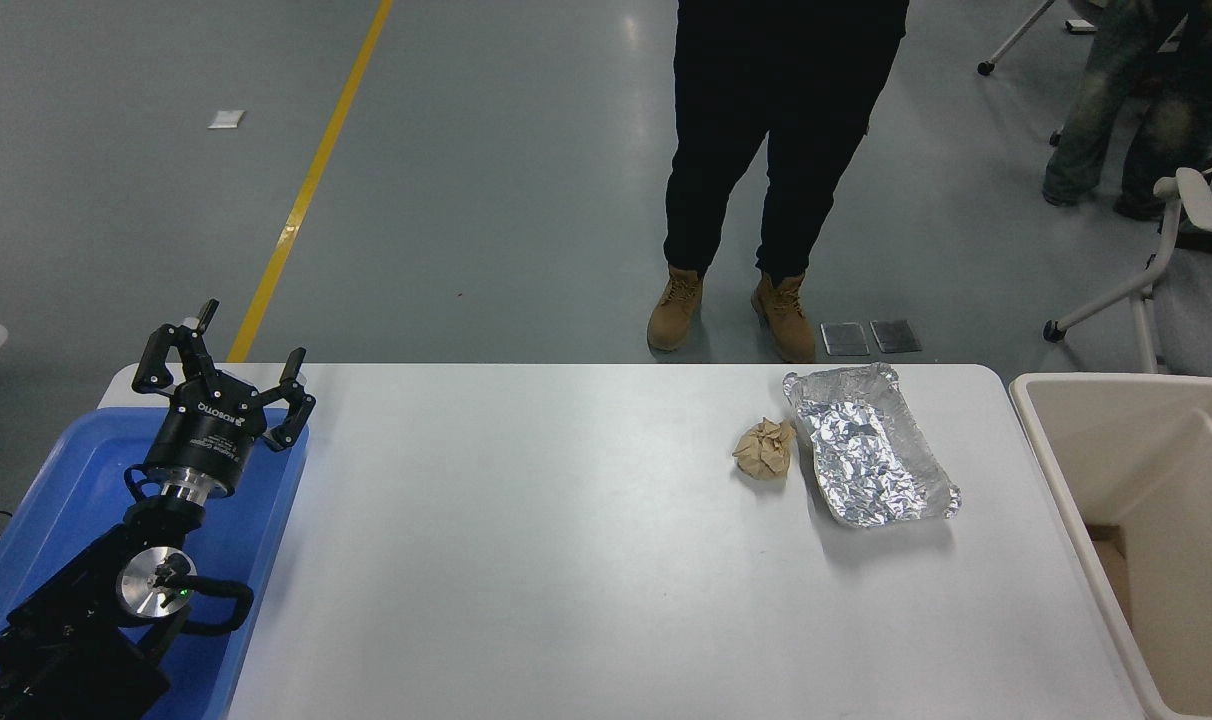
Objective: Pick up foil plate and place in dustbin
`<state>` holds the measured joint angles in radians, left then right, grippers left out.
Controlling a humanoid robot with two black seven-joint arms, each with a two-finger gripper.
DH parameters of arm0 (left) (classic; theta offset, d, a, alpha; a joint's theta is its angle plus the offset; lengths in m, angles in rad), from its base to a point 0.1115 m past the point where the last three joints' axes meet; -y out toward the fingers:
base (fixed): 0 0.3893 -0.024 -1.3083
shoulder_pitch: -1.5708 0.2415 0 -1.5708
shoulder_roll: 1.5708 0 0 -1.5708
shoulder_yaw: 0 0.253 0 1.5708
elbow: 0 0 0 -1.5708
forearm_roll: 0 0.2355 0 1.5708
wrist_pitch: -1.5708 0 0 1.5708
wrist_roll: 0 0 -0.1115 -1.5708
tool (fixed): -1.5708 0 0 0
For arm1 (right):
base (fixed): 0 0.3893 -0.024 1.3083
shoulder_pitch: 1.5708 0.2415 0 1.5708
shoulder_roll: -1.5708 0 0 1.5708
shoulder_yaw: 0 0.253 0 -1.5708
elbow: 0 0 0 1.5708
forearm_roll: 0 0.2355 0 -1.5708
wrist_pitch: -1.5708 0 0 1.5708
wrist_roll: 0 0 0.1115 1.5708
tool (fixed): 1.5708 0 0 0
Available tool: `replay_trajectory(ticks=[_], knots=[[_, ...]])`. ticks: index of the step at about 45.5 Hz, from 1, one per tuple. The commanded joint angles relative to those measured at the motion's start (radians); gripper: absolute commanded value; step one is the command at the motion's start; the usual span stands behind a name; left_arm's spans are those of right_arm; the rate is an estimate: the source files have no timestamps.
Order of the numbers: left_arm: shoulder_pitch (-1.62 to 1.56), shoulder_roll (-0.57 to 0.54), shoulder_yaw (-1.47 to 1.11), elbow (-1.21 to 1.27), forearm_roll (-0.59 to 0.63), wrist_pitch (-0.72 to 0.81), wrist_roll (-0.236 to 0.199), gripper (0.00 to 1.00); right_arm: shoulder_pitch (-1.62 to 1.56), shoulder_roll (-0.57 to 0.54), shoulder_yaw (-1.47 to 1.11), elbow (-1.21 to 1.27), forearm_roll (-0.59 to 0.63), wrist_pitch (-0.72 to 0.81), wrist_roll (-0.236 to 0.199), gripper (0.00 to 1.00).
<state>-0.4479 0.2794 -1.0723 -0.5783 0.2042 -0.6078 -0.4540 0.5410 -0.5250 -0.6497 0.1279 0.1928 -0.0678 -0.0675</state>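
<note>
Low at left, left gripper parked over blue tray — jaws wide, foil plate well apart.

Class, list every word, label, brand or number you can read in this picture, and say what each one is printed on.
"ROBOTIQ": white brand lettering on the black body of the left claw, seen at a slant, so the reading is probable.
A smaller line under it: too small to read.
No print shows on the foil plate, dustbin or blue tray.
</note>
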Motion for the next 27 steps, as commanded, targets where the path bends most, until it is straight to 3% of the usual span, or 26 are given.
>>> replay_trajectory(ticks=[1,3,4,6,10,13,27], knots=[[0.000,0.000,0.000,0.000,0.000,0.000,0.000,0.98,0.099,-0.003,-0.091,0.015,-0.003,0.006,-0.002,0.00],[0.000,0.001,0.000,0.000,0.000,0.000,0.000,0.98,0.120,-0.003,-0.111,0.018,-0.003,0.006,-0.002,0.00],[0.000,0.000,0.000,0.000,0.000,0.000,0.000,0.98,0.132,-0.003,-0.122,0.018,-0.003,0.006,-0.002,0.09],[0.000,0.000,0.000,0.000,0.000,0.000,0.000,0.98,0.158,-0.003,-0.142,0.024,-0.003,0.005,-0.002,0.36],[0.000,0.000,0.000,0.000,0.000,0.000,0.002,0.98,0.230,-0.003,-0.177,0.050,-0.001,0.000,-0.002,0.65],[0.000,0.000,0.000,0.000,0.000,0.000,0.002,0.98,0.290,-0.004,-0.202,0.075,-0.001,-0.004,-0.002,0.98],[0.000,0.000,0.000,0.000,0.000,0.000,0.002,0.98,0.660,-0.052,-0.330,0.344,-0.001,0.002,-0.002,1.00]])
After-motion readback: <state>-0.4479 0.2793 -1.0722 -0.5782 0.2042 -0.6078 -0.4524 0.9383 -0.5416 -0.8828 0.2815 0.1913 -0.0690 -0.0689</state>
